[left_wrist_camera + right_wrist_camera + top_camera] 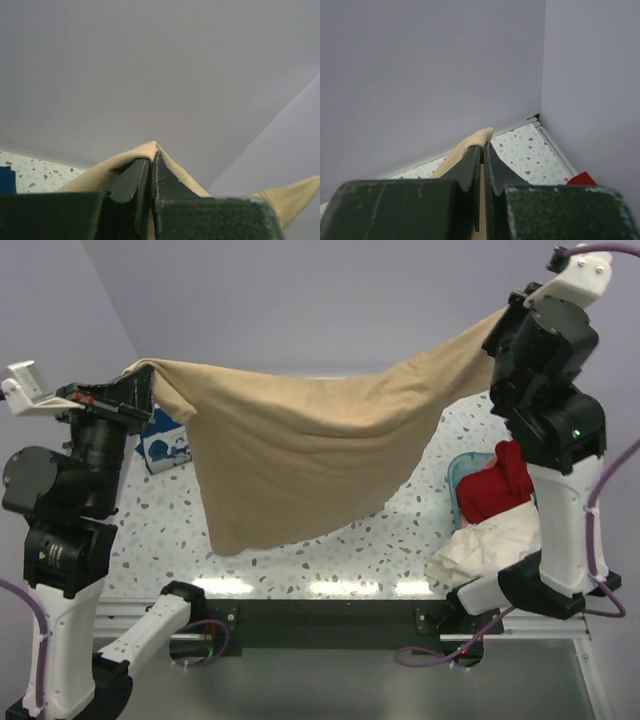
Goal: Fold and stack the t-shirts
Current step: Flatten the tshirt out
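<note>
No text, label, brand, number or sign can be read in any view. The navy blue t-shirt (152,445), at the far left of the table (330,540), carries a white print (172,450). It is partly hidden behind the tan t-shirt (300,450) and too small to make out.

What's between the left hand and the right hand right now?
Only the tan t-shirt, slung between the left hand and right hand, each shut on its upper edge, its middle sagging toward the table. The top view shows it.
</note>
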Controlling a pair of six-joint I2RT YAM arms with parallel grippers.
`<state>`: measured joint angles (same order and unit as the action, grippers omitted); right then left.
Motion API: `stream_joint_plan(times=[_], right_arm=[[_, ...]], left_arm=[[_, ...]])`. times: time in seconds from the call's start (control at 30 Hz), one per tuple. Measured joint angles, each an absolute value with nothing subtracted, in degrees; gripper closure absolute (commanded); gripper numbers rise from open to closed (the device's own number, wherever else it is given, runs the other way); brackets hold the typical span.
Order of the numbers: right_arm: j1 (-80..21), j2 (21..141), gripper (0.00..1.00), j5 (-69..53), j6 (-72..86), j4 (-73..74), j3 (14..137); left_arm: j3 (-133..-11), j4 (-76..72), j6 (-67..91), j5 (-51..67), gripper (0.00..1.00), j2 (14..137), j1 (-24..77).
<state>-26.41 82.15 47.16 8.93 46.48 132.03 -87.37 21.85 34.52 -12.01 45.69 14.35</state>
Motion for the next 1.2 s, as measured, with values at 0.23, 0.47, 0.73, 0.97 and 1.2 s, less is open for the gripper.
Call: stream_joint_plan(times=[0.23,0.47,0.73,0.97,1.2], right_arm=[[-18.3,103.3,1.0,42.7,7.9,41.2,139.9],[-13.0,126.0,0.52,33.4,13.0,40.5,145.2],[-12.8,128.3,0.03,19.6,17.4,40.9,138.4],[-19.8,106.2,0.06,11.1,20.7,39.3,104.3],[-28.0,90.4,0.08,1.0,27.1,38.2,78.9]], left_arm=[[-80.5,21.4,36.4,-10.5,1.0,51.4,14.3],[-61.0,24.3,37.0,-15.3,0.68,51.9,14.3],[-43.9,28.7,41.7,-10.3,0.16,51.0,14.3],[-39.9,31.0,42.4,-11.8,0.15,49.7,14.3],[-36.6,28.1,42.2,-10.5,0.12,55.8,14.2]])
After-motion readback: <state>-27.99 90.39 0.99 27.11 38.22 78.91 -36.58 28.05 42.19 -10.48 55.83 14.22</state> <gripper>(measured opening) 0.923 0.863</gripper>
